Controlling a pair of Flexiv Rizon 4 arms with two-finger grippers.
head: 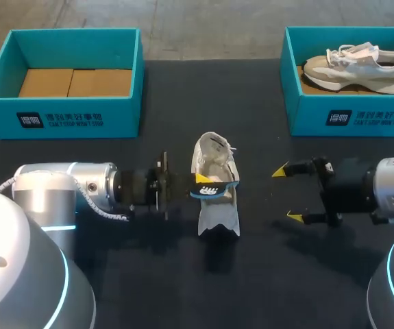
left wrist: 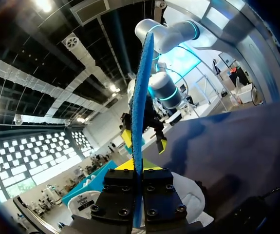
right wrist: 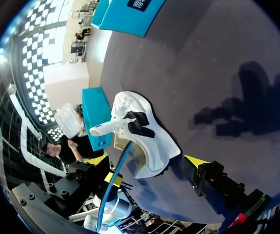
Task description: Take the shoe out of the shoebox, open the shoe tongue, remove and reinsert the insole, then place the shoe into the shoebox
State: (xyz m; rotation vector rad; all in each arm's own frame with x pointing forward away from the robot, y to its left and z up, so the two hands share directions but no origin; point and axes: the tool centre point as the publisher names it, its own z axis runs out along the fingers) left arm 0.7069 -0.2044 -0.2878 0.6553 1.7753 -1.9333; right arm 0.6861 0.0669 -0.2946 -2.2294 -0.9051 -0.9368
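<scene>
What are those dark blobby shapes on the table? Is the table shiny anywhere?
Right wrist view: the dark shapes on the table are shadows, probably cast by the arms. Head view: faint shadows lie on the table by the shoe. Left wrist view: the table shows a pale sheen beyond the insole held in the left claw.

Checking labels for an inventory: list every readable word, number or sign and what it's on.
Left box, front wall: white logo and a line of characters, too blurred to read.
Right box, front wall: the same kind of print, too blurred to read.
Insole: a white mark, not legible.
Nothing else on the table shows readable text.
</scene>
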